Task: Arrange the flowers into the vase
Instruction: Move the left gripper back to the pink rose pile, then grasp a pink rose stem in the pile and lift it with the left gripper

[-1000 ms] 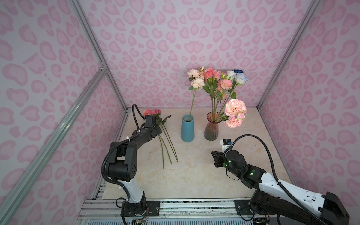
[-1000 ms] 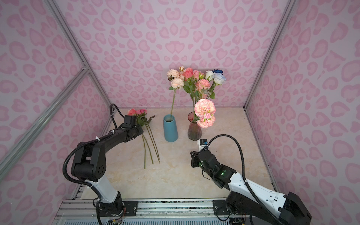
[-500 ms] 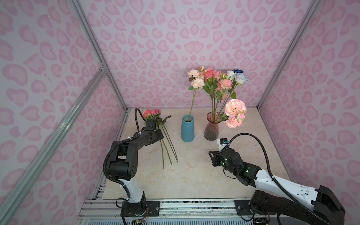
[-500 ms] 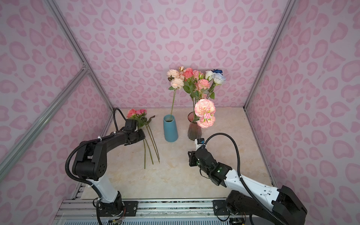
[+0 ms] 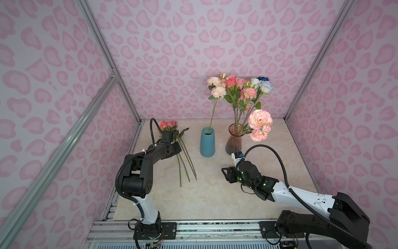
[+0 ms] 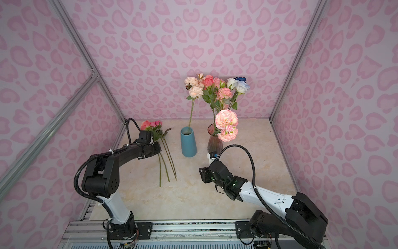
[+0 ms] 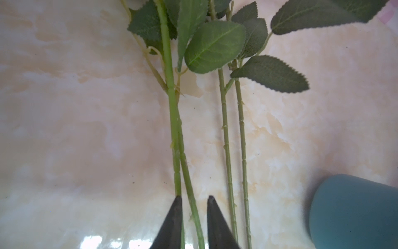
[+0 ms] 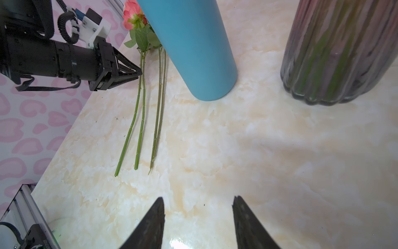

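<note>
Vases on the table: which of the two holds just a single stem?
The blue vase, with one cream-flowered stem; the pink glass vase beside it holds a whole bunch.

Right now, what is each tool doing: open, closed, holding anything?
Left tool: slightly open, straddling one flower stem, not yet clamped.
Right tool: open, empty.

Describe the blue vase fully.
The blue vase is a plain, matte, opaque cylinder, slightly narrower at its open mouth. It stands upright on the marbled tabletop, between the loose stems and the ribbed glass vase, touching neither. One long stem with cream blooms rises from it.
</note>
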`<state>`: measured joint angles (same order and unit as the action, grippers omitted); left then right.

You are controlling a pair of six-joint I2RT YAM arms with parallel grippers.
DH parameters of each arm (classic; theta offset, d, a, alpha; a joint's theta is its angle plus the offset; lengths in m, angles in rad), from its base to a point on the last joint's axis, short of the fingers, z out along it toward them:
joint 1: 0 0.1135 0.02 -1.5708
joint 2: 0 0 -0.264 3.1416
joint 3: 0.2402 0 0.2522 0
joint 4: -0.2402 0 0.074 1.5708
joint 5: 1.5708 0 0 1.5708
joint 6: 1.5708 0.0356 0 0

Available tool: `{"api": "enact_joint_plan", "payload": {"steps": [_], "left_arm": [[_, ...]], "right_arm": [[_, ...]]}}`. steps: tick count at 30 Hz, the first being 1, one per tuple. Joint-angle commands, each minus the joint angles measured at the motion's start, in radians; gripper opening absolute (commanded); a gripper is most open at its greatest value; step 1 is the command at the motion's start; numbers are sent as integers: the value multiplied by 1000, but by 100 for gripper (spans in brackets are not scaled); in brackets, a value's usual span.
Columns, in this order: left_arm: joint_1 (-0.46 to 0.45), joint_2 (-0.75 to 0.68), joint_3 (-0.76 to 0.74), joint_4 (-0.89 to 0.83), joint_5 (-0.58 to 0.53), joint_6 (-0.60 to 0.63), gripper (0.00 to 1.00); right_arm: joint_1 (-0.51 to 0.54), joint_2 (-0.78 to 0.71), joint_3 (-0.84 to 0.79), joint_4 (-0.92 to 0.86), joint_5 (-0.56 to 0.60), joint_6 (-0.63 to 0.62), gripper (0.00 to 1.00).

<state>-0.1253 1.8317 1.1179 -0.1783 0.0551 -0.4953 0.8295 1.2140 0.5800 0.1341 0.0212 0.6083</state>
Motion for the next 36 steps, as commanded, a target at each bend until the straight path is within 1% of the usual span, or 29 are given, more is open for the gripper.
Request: {"api": "enact_joint_plan", "payload": {"steps": [1, 6, 9, 12, 19, 22, 26, 30, 36], "left_arm": [[1, 12, 17, -36, -34, 3, 23], [1, 38, 30, -72, -64, 6, 21], [1, 56, 29, -58, -55, 8, 19], [2, 67, 33, -56, -55, 6, 15], [1, 39, 20, -55, -58, 16, 4], [1, 12, 7, -55, -58, 14, 4], [1, -70, -26, -50, -45, -1, 3], [-2, -204, -61, -58, -41, -18, 3], [-9, -413, -82, -81, -41, -6, 3]], "right_arm": [[2, 32, 21, 60, -32, -25, 52], [2, 71, 32, 88, -56, -19, 52], [2, 80, 32, 99, -62, -17, 51], [2, 83, 32, 98, -64, -19, 51], [1, 80, 34, 94, -60, -18, 50], [1, 78, 36, 92, -63, -18, 50], [2, 70, 41, 82, -64, -18, 50], [3, 70, 51, 72, -71, -18, 49], [14, 59, 66, 62, -64, -17, 49]]}}
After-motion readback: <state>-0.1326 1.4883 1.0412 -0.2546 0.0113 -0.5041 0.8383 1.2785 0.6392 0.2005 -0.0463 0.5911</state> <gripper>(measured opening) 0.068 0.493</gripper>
